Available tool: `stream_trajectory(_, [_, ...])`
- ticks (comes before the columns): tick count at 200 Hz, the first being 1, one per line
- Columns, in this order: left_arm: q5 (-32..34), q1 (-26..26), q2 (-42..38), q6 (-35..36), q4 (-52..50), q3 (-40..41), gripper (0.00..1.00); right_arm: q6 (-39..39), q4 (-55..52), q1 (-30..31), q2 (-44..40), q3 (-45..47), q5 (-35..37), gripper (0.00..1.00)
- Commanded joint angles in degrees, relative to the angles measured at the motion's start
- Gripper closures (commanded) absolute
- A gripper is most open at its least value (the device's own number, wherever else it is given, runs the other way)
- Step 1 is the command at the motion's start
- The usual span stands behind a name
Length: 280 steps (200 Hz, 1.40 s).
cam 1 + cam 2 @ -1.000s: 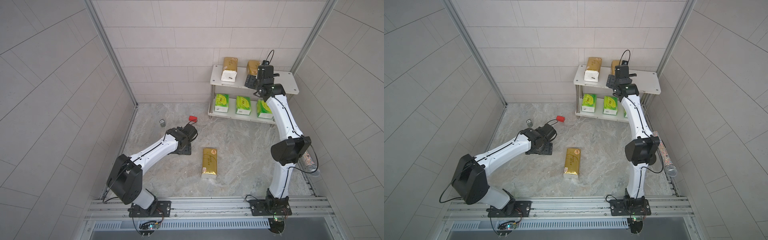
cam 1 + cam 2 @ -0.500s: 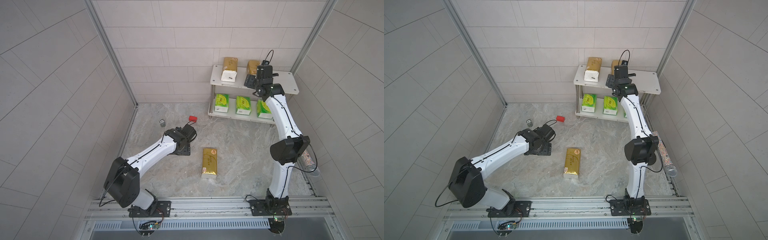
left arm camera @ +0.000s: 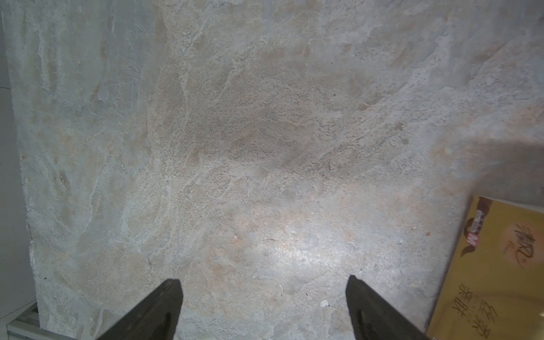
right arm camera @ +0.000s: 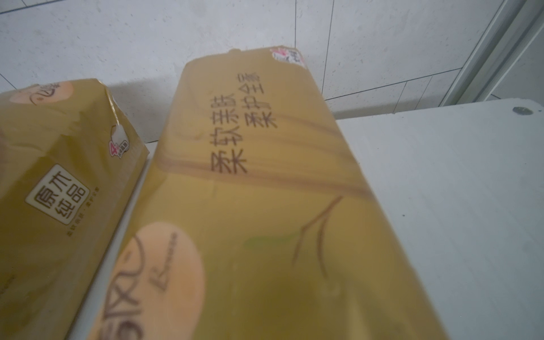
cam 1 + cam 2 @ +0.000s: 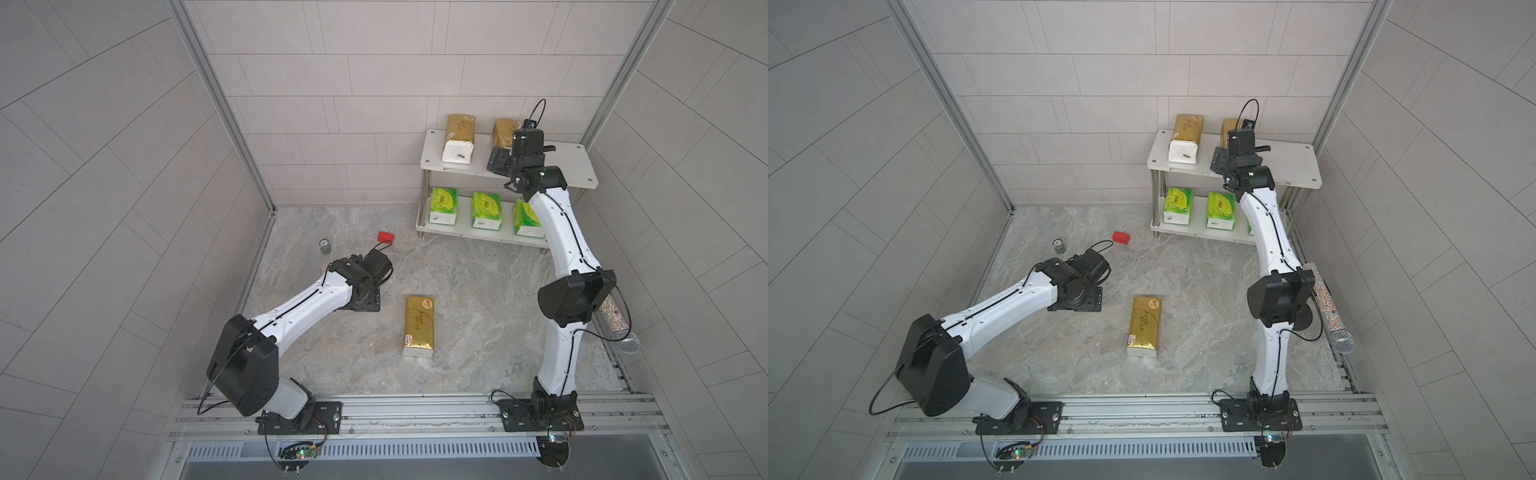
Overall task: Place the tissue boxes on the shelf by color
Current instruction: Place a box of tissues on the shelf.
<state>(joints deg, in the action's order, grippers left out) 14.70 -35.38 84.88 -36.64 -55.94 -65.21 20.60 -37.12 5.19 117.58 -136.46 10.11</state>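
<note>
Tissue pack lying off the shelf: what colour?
Shiny gold pack with a white end, clearest in a top view.

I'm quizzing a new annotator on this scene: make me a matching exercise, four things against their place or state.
Things:
1. green packs
2. red block
3. left gripper
4. microphone

Place or state:
A. open, over bare floor
B. beside the right arm's elbow
C. on the shelf's lower tier
D. on the floor, between jar and shelf

Pairs: 1-C, 2-D, 3-A, 4-B
</note>
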Motion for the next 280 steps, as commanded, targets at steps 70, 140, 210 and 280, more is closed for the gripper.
stream_trajectory(70, [1.0, 0.5, -1.8, -1.1, -0.9, 1.1, 0.05, 0.3, 1.7, -0.2, -2.5, -1.5, 0.4, 0.0])
stream_trajectory(140, [0.6, 0.4, -2.1, -1.1, -0.7, 1.6, 0.05, -0.6, 2.5, -0.1, -5.8, -1.2, -0.2, 0.0])
stream_trajectory(210, [0.5, 0.4, -2.3, -0.9, -0.8, 1.5, 0.05, -2.1, 2.2, 0.1, -14.6, 6.4, -3.2, 0.0])
stream_trajectory(280, [-0.6, 0.4, -0.2, 0.3, -0.8, -0.4, 0.05, -0.7, -1.6, 1.5, -37.4, 33.2, -3.2, 0.0])
